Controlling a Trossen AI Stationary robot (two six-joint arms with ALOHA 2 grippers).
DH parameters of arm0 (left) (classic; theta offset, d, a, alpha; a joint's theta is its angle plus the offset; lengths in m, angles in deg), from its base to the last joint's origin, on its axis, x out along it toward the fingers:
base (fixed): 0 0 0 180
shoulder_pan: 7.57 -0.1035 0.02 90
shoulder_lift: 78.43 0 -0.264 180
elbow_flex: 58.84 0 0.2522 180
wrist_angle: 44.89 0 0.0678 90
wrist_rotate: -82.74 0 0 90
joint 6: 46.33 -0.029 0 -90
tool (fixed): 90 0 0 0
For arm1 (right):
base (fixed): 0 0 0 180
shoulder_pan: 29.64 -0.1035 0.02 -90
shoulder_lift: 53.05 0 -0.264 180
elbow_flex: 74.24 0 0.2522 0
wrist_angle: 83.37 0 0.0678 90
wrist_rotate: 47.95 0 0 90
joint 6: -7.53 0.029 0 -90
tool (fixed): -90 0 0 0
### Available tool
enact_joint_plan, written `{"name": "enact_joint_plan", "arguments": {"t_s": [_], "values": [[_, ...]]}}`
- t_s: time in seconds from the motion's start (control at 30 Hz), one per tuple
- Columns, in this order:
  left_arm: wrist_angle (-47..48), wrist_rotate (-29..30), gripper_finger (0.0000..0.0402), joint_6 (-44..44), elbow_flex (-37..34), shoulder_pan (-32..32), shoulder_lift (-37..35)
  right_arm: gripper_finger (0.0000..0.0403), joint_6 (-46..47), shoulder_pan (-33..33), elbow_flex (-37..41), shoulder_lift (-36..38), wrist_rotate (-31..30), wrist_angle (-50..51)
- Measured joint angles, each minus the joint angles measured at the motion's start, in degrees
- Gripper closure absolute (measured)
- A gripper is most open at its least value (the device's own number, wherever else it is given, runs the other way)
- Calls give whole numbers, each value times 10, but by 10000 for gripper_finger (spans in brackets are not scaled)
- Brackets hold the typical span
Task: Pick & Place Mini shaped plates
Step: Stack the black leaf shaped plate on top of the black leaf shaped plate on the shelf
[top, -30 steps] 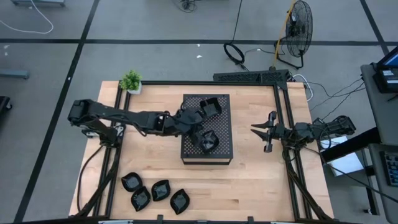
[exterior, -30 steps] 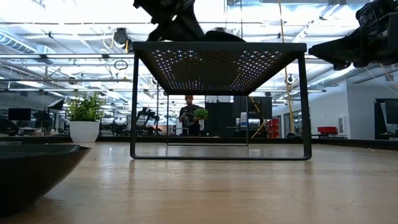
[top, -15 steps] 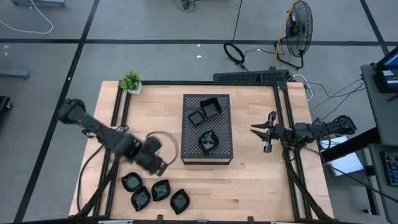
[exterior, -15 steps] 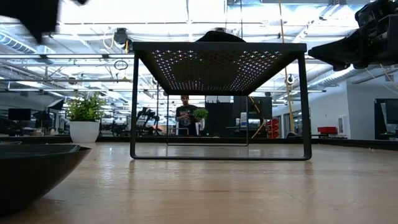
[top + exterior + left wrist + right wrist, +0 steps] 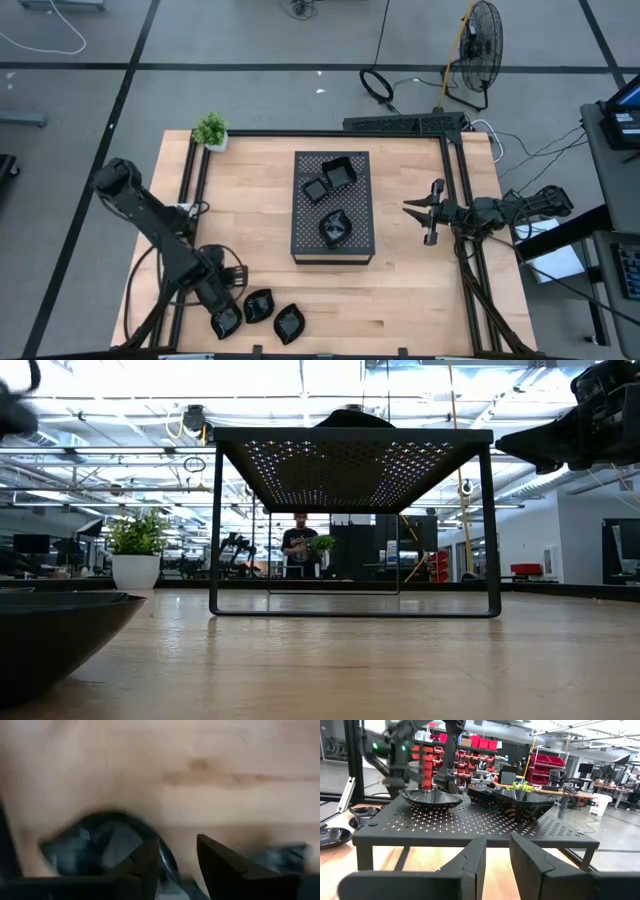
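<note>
Left gripper (image 5: pixel 222 296) down over the cluster of mini shaped plates (image 5: pixel 258 305) at the near left corner — fingers (image 5: pixel 145 862) parted by a narrow gap, astride the rim of one glossy black plate (image 5: pixel 100 842), grip not clear from the wrist view. Small, dark, shiny, with wavy rims; three visible past the arm from above, one more partly under it, touching or just beside one another, close to the near edge. Long axes of the leaf shapes hard to tell. Bare wood between cluster and perforated stand (image 5: pixel 333 206) at mid-table. On the stand: two square plates (image 5: pixel 330 177) toward the far end, one rounded plate (image 5: pixel 333 227) toward the near end. More bare wood beyond — then right gripper (image 5: pixel 420 212) near the right edge, fingers (image 5: pixel 470 865) slightly apart, empty. Potted plant (image 5: pixel 211 130) at the far left corner.
</note>
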Motion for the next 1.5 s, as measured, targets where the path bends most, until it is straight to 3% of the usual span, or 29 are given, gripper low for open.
{"name": "enact_joint_plan", "arguments": {"t_s": [0.17,0.43,0.73,0.9,0.97,1.03,1.27,1.5], "values": [[-105,-14,277,-37,-63,4,11,330,0,0,0,0,0,0],[-110,-6,291,-32,-69,10,11,330,0,0,0,0,0,0],[-112,260,295,-153,-69,-9,11,330,0,0,0,0,0,0],[-126,365,295,-305,-69,-51,11,330,0,0,0,0,0,0],[-146,338,295,-403,-69,-67,4,330,0,0,0,0,0,0],[-148,265,295,-477,-66,-79,-6,330,0,0,0,0,0,0],[-100,101,295,-532,-63,-80,-19,330,0,0,0,0,0,0],[-30,85,295,-582,-63,-78,-19,330,0,0,0,0,0,0]]}}
